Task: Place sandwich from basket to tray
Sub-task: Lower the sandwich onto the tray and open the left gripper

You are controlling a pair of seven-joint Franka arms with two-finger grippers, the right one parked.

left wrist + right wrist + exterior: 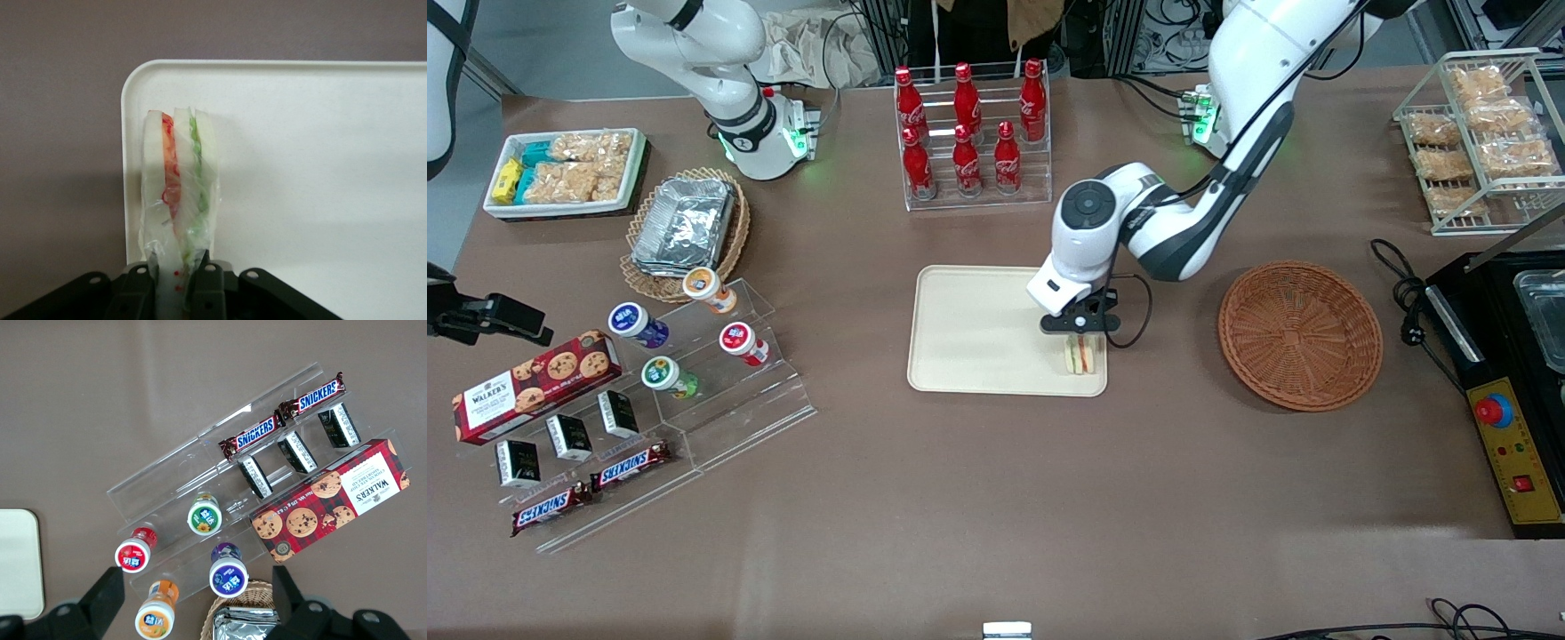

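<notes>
The sandwich (1079, 356) is a wrapped white-bread wedge with red and green filling. It stands on edge in the corner of the cream tray (978, 329) nearest the front camera and the basket. My gripper (1080, 336) hangs just above it, shut on its upper end. In the left wrist view the two black fingers (210, 287) press the sandwich (177, 180) from both sides, and the gripper (175, 283) is over the tray (300, 167) close to its rim. The reddish-brown basket (1300, 333) sits empty beside the tray, toward the working arm's end.
A rack of red cola bottles (969, 133) stands farther from the camera than the tray. A clear tiered stand with cups and snacks (711, 356) lies toward the parked arm's end. A black control box (1507, 418) and a cable (1400, 293) lie by the basket.
</notes>
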